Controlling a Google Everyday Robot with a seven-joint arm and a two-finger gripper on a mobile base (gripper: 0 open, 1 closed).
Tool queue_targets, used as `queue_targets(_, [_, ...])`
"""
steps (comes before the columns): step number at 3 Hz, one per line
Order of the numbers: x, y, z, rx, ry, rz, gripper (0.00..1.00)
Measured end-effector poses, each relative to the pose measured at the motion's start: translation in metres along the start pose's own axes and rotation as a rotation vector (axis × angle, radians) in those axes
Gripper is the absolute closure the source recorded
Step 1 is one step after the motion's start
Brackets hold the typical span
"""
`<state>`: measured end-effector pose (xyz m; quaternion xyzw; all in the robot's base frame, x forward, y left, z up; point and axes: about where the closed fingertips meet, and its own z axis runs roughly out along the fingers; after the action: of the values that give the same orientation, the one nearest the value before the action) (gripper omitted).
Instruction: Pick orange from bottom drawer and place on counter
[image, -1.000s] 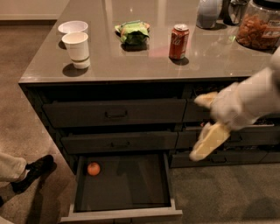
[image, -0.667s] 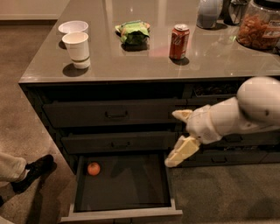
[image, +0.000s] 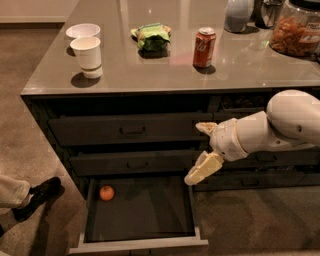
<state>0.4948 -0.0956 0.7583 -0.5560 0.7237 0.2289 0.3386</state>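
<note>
The orange (image: 106, 193) lies in the back left corner of the open bottom drawer (image: 140, 244), which is pulled out at the foot of the cabinet. The counter (image: 165, 70) spreads above it. My gripper (image: 198, 152) reaches in from the right, in front of the upper drawers and above the drawer's right rear corner. Its two pale fingers are spread apart and hold nothing. It is well to the right of the orange and higher than it.
On the counter stand a paper cup (image: 87, 56), a white bowl (image: 82, 31), a green bag (image: 151, 36), a red soda can (image: 204, 47), a jar of snacks (image: 295, 30) and a grey jug (image: 237, 14). A person's shoe (image: 37, 196) is on the floor at left.
My arm has swung left from the right edge toward the middle of the cabinet, bringing the open gripper nearer the open drawer. The orange has not moved.
</note>
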Motion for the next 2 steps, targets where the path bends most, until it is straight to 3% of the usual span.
queue_targets(1, [-0.001,-0.002,0.011,-0.002,-0.019,-0.016,0.00])
queue_targets(2, [0.014,-0.005,0.074,-0.038,-0.080,-0.039,0.00])
